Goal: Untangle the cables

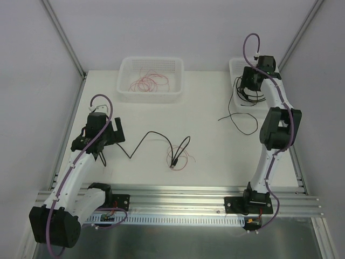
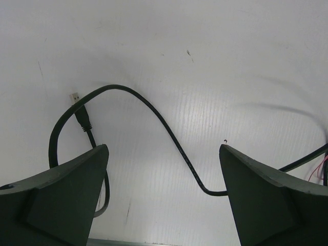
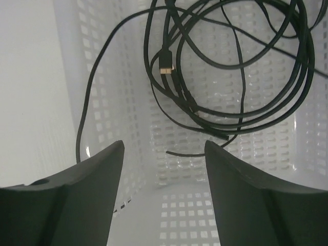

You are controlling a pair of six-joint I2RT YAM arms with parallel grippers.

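Both pincers gape empty: right pincer (image 3: 164, 143) above the basket (image 3: 123, 102) holding a black coil (image 3: 166, 64) whose tail, seemingly, trails onto the worktop (image 1: 215, 156) and may drag it out, left pincer (image 2: 164, 146) over a cable (image 2: 169, 133) that red wire (image 1: 187, 158) may snag.

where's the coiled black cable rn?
Top view, far right: the coiled black cable is in the white basket under the right gripper, one loop trailing over the basket's left rim onto the table.

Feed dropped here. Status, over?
Left gripper open over black cable, far end tangled with red wire mid-table. Right gripper open above basket, black coil inside.
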